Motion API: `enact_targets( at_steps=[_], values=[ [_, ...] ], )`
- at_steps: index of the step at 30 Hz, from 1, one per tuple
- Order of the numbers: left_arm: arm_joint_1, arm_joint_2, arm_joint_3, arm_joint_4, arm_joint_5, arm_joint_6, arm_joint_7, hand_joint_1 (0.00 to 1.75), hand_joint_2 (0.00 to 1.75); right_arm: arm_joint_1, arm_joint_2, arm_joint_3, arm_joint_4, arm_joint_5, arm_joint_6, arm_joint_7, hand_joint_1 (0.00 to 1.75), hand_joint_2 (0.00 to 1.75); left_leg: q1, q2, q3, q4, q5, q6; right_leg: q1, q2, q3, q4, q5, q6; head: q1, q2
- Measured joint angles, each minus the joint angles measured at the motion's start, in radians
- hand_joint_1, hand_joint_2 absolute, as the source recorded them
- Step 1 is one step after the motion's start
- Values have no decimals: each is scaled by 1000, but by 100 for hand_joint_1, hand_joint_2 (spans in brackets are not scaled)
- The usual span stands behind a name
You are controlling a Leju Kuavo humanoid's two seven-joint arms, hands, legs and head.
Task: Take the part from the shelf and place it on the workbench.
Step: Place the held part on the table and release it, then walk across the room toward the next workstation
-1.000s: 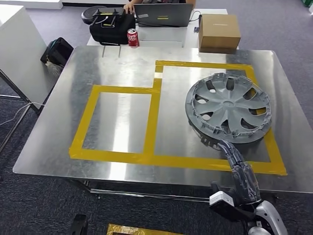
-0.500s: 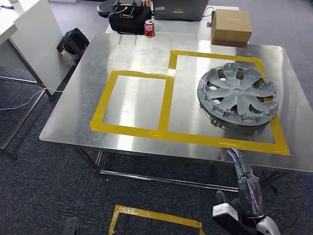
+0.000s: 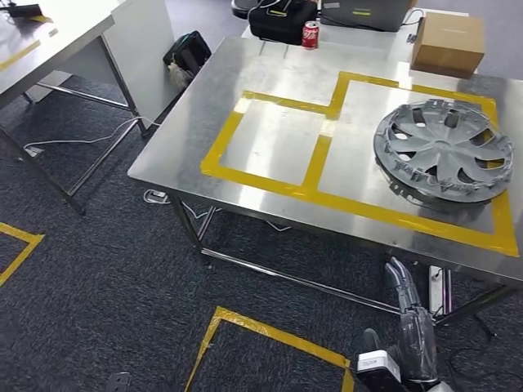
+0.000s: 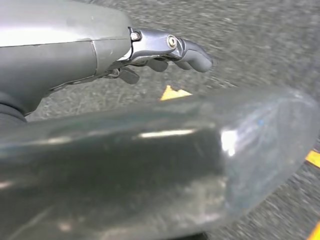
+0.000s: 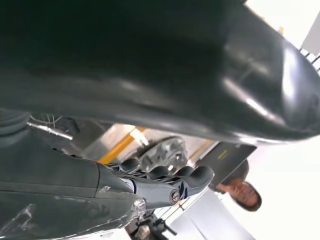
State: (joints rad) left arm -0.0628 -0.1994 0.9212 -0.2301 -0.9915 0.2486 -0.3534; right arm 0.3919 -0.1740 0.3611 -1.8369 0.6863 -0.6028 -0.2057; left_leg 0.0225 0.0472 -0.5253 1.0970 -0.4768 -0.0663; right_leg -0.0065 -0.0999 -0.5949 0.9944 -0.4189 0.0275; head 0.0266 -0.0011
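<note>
The part, a grey wheel cover (image 3: 444, 149), lies flat on the steel workbench (image 3: 191, 139) inside the right yellow-taped rectangle. My right hand (image 3: 412, 322) hangs below the bench's near edge, well clear of the cover, with its fingers stretched out and nothing in them. The right wrist view shows the same hand (image 5: 162, 182) empty, with the wheel cover (image 5: 164, 150) small beyond it. In the left wrist view my left hand (image 4: 166, 47) is over the dark carpet, fingers straight, holding nothing.
At the bench's far edge stand a red can (image 3: 310, 35), a cardboard box (image 3: 449, 42) and a black bag (image 3: 283, 18). A white table (image 3: 73, 24) stands at the left, a dark backpack (image 3: 188, 53) beside it. Yellow tape (image 3: 271, 331) marks the carpet. A person (image 5: 243, 192) sits beyond.
The camera has swung left and pulled back, so the bench has slid to the upper right. My right hand has come away from the wheel cover and dropped below the bench edge.
</note>
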Motion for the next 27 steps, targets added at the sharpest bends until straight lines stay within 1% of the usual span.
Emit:
enact_targets(
  at_steps=[1,2,3,4,5,6,7,8,9,10,11,12,13,14,15,16,17,18,19,20,21,22,23,24,25,26,27],
  values=[
    [-4,-2,0,0,-1,0,1,0,0,3,0,3,-1,-2,-2,3,0,0,-1,20,49,-72,-17,6,1,-12,-8,7,7,7,1,0],
    [-7,-4,0,0,-3,2,1,0,0,5,0,5,-1,-5,-4,7,0,0,-5,30,77,-120,-32,15,1,-24,-13,11,15,13,0,0],
    [-8,-4,0,0,-5,4,2,0,0,7,0,8,-2,-6,-6,11,0,0,-10,25,82,-144,-38,28,-1,-37,-16,11,24,20,2,0],
    [-5,-4,0,0,-8,7,3,0,0,7,0,11,-2,-7,-8,16,0,0,-12,15,72,-145,-32,42,-6,-42,-18,9,30,27,1,0],
    [0,-4,0,0,-12,11,4,0,0,8,0,16,-2,-8,-10,21,0,0,-14,5,61,-145,-21,52,-11,-27,-22,13,20,34,2,0],
    [5,-3,0,0,-15,15,6,0,0,11,-1,20,-2,-9,-11,25,0,0,-15,-4,48,-145,-9,62,-13,2,-31,33,-9,39,2,0],
    [8,-3,1,0,-17,19,7,0,0,13,-1,24,-1,-11,-13,30,0,0,-16,-14,34,-145,5,71,-14,38,-44,73,-56,42,3,0],
    [8,-3,2,0,-19,21,6,0,0,14,-3,27,0,-14,-14,33,0,0,-18,-26,17,-145,19,76,-12,71,-60,134,-112,42,4,0],
    [7,-4,2,0,-21,23,5,0,0,15,-4,30,1,-16,-14,35,0,0,-21,-40,-2,-144,35,81,-7,89,-76,204,-160,38,5,0],
    [6,-5,2,0,-22,24,4,0,0,14,-5,32,2,-18,-15,37,0,0,-25,-54,-22,-144,51,83,-2,97,-84,263,-185,33,6,0],
    [6,-5,2,0,-22,24,3,0,0,13,-6,34,2,-20,-15,37,0,0,-28,-68,-42,-143,66,84,3,100,-79,296,-186,26,6,0],
    [7,-6,2,0,-22,24,2,0,0,12,-7,36,3,-21,-15,37,0,0,-31,-82,-61,-142,81,84,7,103,-57,294,-165,19,5,0],
    [8,-6,3,0,-21,25,0,0,0,10,-8,37,4,-22,-15,37,0,0,-32,-96,-78,-141,95,83,11,109,-18,256,-133,12,5,0],
    [8,-6,4,0,-20,26,-1,0,0,8,-9,38,5,-24,-15,36,0,0,-32,-109,-93,-140,109,81,14,131,38,188,-112,5,5,0],
    [7,-6,6,0,-17,26,-3,0,0,6,-10,39,6,-25,-14,35,0,0,-34,-123,-106,-138,122,78,14,160,101,103,-108,-1,5,0],
    [7,-6,7,0,-14,25,-5,0,0,1,-11,40,7,-27,-14,33,0,0,-35,-135,-114,-138,136,75,14,185,147,32,-114,-5,5,0],
    [6,-7,9,0,-12,23,-7,0,0,-4,-13,43,9,-30,-13,32,0,0,-35,-146,-120,-139,149,70,14,203,177,-17,-126,-8,5,0],
    [7,-6,11,0,-9,20,-8,0,0,-8,-14,46,12,-31,-13,30,0,0,-35,-159,-124,-142,162,64,16,202,185,-38,-131,-10,6,0],
    [9,-5,12,0,-7,16,-9,0,0,-12,-16,49,15,-33,-12,29,0,0,-33,-172,-128,-146,176,58,17,188,175,-38,-125,-14,6,0],
    [11,-4,14,0,-5,13,-10,0,0,-16,-17,52,18,-34,-12,28,0,0,-32,-172,-136,-143,174,53,16,173,166,-38,-116,-21,7,0],
    [13,-4,16,0,-2,9,-10,0,0,-19,-17,56,22,-36,-11,26,0,0,-32,-157,-148,-128,151,48,15,157,154,-40,-105,-29,3,0],
    [15,-3,17,0,1,4,-11,0,0,-21,-18,59,25,-38,-10,24,0,0,-32,-133,-164,-93,109,44,12,141,140,-42,-93,-36,-2,0],
    [16,-4,19,0,4,-4,-13,0,0,-23,-18,62,29,-40,-9,22,0,0,-32,-101,-182,-39,50,40,12,125,126,-43,-82,-39,-5,0],
    [16,-3,20,0,7,-12,-15,0,0,-24,-19,64,34,-43,-9,19,0,0,-29,-79,-199,28,-2,34,12,108,112,-44,-71,-40,-9,0],
    [15,-3,22,0,10,-20,-19,0,0,-26,-19,65,40,-47,-9,16,0,0,-25,-68,-212,97,-28,28,12,91,98,-43,-60,-38,-9,0],
    [16,-3,25,0,12,-27,-21,0,0,-29,-20,68,48,-52,-9,13,0,0,-20,-62,-216,151,-26,22,11,72,84,-42,-49,-34,-9,0],
    [16,-2,29,0,14,-30,-23,0,0,-34,-20,71,55,-57,-10,8,0,0,-14,-58,-208,180,-1,16,10,55,71,-41,-39,-29,-9,0]
  ],
)
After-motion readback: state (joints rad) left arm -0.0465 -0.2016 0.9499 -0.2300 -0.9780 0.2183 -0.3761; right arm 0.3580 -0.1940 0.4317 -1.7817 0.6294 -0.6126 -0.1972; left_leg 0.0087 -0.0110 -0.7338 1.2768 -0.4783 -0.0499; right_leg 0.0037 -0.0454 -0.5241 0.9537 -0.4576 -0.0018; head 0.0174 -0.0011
